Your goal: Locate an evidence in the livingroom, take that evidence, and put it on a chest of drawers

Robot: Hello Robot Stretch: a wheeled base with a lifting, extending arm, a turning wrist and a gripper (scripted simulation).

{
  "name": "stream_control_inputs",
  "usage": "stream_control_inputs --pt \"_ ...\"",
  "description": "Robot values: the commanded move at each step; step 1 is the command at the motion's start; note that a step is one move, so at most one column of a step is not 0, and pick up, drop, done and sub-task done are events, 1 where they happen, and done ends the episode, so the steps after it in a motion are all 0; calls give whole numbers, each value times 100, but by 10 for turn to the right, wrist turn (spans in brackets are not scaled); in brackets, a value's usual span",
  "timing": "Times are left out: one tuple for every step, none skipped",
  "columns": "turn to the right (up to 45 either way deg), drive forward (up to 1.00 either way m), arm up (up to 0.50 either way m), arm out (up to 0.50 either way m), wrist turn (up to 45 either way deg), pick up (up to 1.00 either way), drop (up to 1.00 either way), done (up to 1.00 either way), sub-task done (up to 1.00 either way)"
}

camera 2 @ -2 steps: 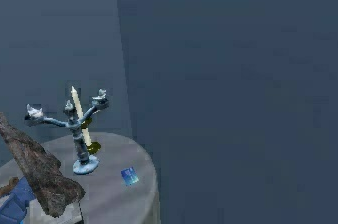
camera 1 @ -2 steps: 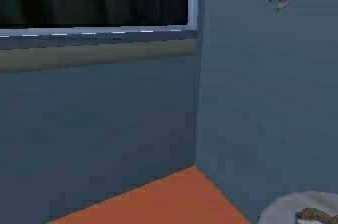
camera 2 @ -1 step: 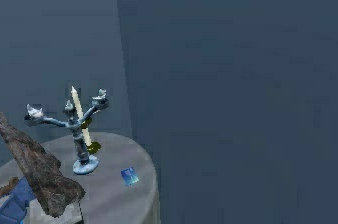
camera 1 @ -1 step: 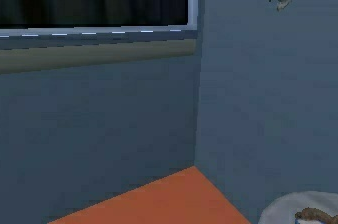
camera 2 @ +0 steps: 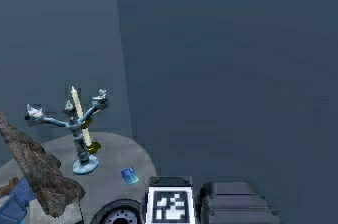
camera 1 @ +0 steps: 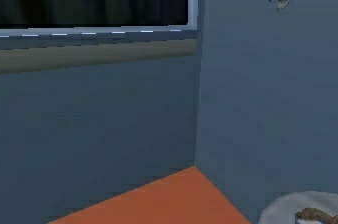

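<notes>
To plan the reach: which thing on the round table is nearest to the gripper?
The small blue flat thing, just above the gripper in the arm side view; the candle holder and brown jagged piece stand farther off.

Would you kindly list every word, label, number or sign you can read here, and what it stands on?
None can be read.
White square: black block marks, no letters.
Small blue item on the round table: any print is too small to read.

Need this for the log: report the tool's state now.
Tool: cannot tell whether it holds anything; things stand on the round table behind it.
</notes>
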Motion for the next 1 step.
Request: stream_control_inputs --pt "0 0 0 30 0 0 0 0 0"
